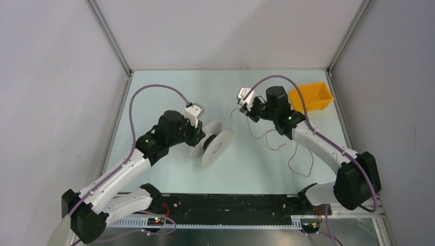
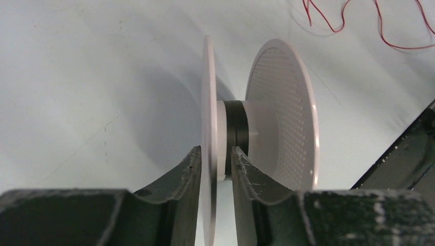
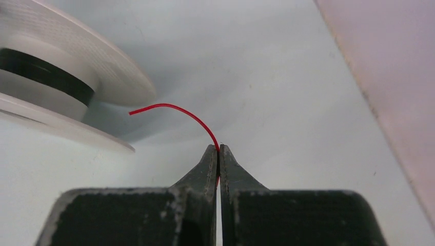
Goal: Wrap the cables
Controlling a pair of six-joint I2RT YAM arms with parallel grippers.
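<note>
A pale grey spool (image 1: 211, 143) stands on its edge on the table with a dark band round its hub. My left gripper (image 1: 201, 136) straddles the spool's near flange (image 2: 208, 102). In the left wrist view the left gripper (image 2: 216, 149) has one finger against the flange and a small gap at the other, so it is open. The thin red cable (image 1: 290, 161) lies in loose loops on the table to the right. My right gripper (image 1: 244, 108) is shut on the cable near its free end (image 3: 177, 106), which curves toward the spool (image 3: 46, 82).
A yellow bin (image 1: 312, 97) sits at the back right by the wall. Lilac arm cables arch over both arms. More red cable loops (image 2: 410, 48) lie beyond the spool. A black rail runs along the near table edge (image 1: 231, 205).
</note>
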